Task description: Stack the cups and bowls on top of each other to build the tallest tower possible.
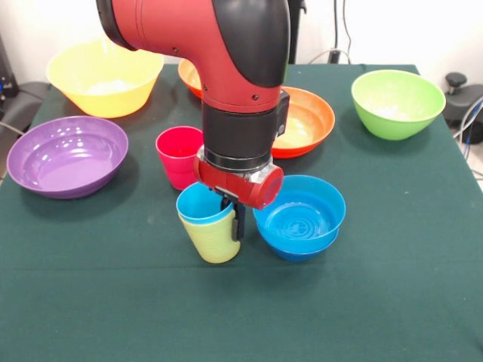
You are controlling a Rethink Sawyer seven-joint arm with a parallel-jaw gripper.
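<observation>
A light blue cup (198,204) sits nested inside a translucent yellow cup (211,243), and the pair leans slightly at the table's middle. My gripper (232,234) comes down on the pair's right rim, with one dark finger (238,222) against the outer wall, and looks shut on the nested cups. The other finger is hidden. Just behind them a red-pink cup (178,154) stands upright. A small blue bowl (300,219) lies right beside the gripper and seems to rest in a second blue bowl.
A large yellow bowl (106,75) sits at the far left and a purple bowl (66,157) at the left. Behind the arm lie an orange bowl (306,121) and a second orange bowl (189,75). A lime green bowl (398,102) is far right.
</observation>
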